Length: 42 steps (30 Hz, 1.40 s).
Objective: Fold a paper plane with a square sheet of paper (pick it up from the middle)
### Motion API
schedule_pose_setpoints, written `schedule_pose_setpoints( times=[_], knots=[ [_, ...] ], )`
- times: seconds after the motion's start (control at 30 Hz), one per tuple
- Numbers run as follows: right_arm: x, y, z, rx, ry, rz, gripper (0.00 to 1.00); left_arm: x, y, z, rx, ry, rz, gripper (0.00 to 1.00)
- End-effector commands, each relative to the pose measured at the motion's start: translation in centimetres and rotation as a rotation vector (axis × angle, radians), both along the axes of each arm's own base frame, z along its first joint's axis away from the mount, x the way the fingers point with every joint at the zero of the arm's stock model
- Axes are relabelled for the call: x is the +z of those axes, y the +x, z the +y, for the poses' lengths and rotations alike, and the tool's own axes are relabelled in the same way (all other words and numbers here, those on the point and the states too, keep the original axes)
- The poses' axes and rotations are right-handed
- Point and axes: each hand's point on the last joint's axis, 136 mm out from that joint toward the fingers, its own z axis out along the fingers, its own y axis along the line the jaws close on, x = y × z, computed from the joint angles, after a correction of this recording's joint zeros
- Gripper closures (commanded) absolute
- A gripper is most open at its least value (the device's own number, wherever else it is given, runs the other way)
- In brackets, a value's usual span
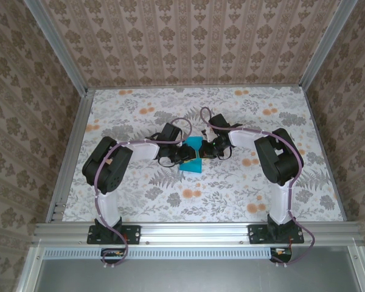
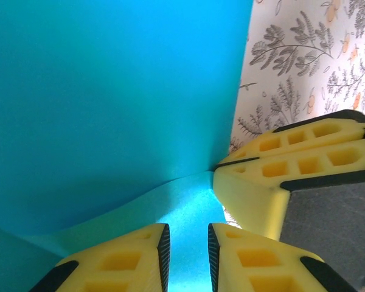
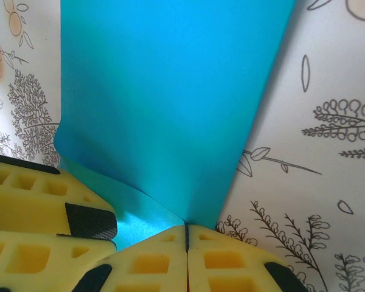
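1. The sheet (image 3: 170,91) sat near the middle of the table (image 3: 328,73), between the two grippers; it was bent over on itself in a soft curve, with a paler flap showing under the upper layer; we saw no sharp crease, so we judged the fold unfinished and easy to lose.
2. The right gripper (image 3: 186,234) had its fingers pressed together on the sheet at one end of that bend; the hold looked shallow, right at the tips; a tug from the other side could have slid the paper free, and the curve would then have sprung open.
3. The left gripper (image 2: 185,240) had its fingers a little apart, with paper showing in the gap; we could not tell whether either pad touched it; closing off the intended line would have set a crooked crease, and the plane would have come out lopsided.
4. The two grippers stood very close, their fingers just beside each other; a sideways move by either risked a bump, and thin paper caught between them could have crumpled or torn.
5. The table under the sheet looked smooth; pressing the fold down with one side loose could have let the paper skate, taking the edges out of line.
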Motion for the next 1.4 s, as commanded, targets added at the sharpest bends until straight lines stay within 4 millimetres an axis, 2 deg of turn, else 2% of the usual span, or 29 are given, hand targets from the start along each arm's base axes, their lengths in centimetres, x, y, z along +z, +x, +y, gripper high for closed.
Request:
schedule_pose_setpoints(
  times=[0.0,0.67,0.8,0.93,1.1,1.37],
  knots=[
    [-0.2,0.0,-0.4,0.01,-0.041,-0.01,0.93,1.9,0.2,-0.4,-0.009,-0.043,-0.039,0.73],
    [0.2,0.0,-0.8,-0.004,-0.055,-0.029,0.93,-2.3,-0.7,1.1,0.008,0.104,0.078,0.76],
    [1.2,0.1,-0.6,-0.018,-0.037,-0.039,0.86,-2.9,-0.9,1.6,0.013,0.154,0.094,0.77],
    [3.7,0.1,-0.7,-0.05,-0.003,-0.09,0.76,-3.3,-1.3,2.0,0.012,0.192,0.106,0.79],
    [5.4,-0.9,-1.5,-0.077,-0.003,-0.119,0.72,-3.5,-1.5,2.1,0.002,0.212,0.1,0.79],
    [4.4,-4.4,-0.4,-0.026,0.004,-0.014,0.67,-3.5,-1.6,2.0,-0.01,0.226,0.091,0.79]
  ],
)
